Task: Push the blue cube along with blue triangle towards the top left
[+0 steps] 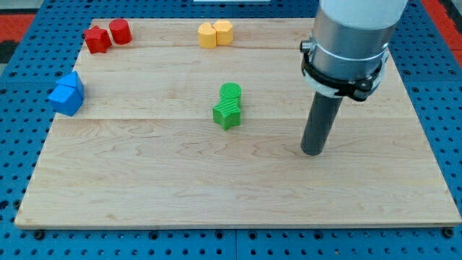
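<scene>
The blue cube and the blue triangle sit touching each other at the board's left edge, the triangle just above the cube. My tip is at the view's right of centre, far to the right of both blue blocks and to the lower right of the green pair. The arm's wide grey body shows above the rod.
A green cylinder and a green star-like block touch near the board's middle. Two red blocks sit at the top left. Two yellow blocks sit at the top centre. The wooden board lies on a blue pegboard.
</scene>
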Controlling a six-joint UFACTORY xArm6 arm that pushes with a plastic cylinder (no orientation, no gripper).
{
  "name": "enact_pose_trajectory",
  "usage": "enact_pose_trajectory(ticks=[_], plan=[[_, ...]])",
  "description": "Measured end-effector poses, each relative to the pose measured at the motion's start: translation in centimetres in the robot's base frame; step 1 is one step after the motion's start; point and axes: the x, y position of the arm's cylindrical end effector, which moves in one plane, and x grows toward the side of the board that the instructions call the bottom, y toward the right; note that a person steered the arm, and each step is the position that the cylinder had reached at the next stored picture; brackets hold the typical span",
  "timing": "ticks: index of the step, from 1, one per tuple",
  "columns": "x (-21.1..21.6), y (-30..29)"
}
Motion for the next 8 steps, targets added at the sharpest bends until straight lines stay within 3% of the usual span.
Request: enact_pose_trajectory(ticks=[2,4,5,7,8], plan=[[-0.3,-16.2],[-4.0,-38.2],[-5.2,-41.0],[-10.7,-39.6],[-12.8,-34.1]])
